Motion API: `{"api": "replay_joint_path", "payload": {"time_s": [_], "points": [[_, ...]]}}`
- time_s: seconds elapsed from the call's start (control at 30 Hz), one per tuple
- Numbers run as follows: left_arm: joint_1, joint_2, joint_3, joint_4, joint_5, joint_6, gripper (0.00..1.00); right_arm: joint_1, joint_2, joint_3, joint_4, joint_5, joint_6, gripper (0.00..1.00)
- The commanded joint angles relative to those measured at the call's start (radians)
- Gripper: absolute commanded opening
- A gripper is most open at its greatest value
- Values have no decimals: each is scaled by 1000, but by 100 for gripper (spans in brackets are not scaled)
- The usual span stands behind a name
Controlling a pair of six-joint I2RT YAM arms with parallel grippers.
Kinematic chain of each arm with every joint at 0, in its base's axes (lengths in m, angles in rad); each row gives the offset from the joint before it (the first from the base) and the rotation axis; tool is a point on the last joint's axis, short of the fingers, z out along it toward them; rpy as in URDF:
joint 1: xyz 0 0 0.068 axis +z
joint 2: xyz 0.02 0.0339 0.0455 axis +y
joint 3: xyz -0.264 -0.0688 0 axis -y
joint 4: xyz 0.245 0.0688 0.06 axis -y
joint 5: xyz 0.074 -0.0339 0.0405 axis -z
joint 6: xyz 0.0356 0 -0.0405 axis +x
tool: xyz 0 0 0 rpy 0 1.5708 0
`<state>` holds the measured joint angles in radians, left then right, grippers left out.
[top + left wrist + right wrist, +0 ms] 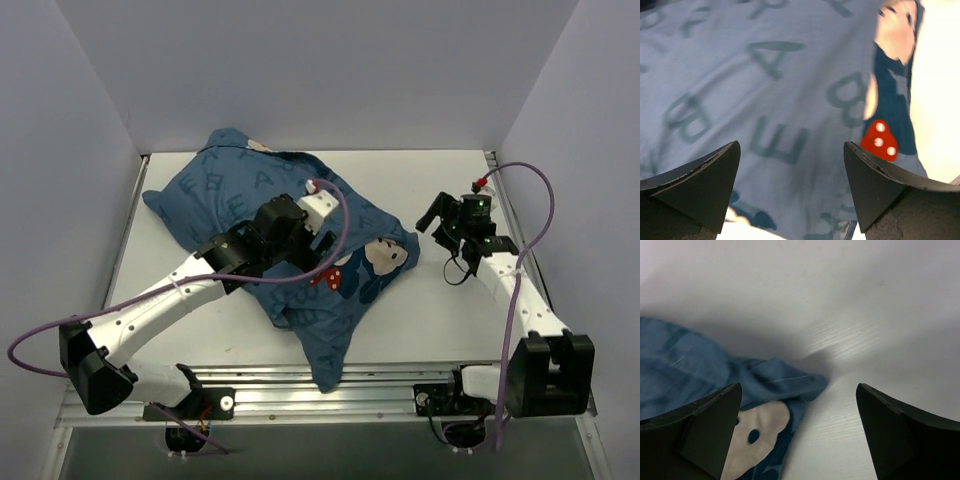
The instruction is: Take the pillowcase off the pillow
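Top external view: one pillowcase (230, 200) lies plump on the desk (440, 320), left of centre. Its long axis runs from upper left down to a limp tail at bottom centre. No white of the pillow can be made out for certain; I judge the single pillow to be inside the cover.

The left fingers (695, 190) hang right over the middle of the cloth, spread wide with nothing between them. Printed letters and one red dotted bow (879, 141) show below.

The right fingers (900, 440) are equally wide and empty. They stand over bare desk to the right of the cover's right corner, near it but apart.

The left arm is nearer; the corner points toward the right fingers.
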<state>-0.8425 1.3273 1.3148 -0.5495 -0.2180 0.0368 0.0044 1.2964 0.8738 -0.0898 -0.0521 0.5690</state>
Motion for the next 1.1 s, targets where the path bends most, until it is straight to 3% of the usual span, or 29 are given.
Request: {"api": "replay_joint_path", "payload": {"time_s": [0.0, 0.17, 0.43, 1.0, 1.07], "points": [[-78, 65, 9, 29, -87, 80, 93, 63, -104, 16, 7, -112, -35, 92], [-173, 183, 35, 121, -187, 123, 93, 150, -172, -33, 28, -202, -35, 92], [-181, 334, 109, 198, -288, 152, 92, 247, -151, -185, 243, -307, 104, 90], [-153, 371, 167, 169, -296, 135, 89, 351, 3, -309, 616, -442, 140, 88], [-144, 371, 170, 158, -270, 127, 89, 353, 32, -312, 650, -443, 137, 74]]}}
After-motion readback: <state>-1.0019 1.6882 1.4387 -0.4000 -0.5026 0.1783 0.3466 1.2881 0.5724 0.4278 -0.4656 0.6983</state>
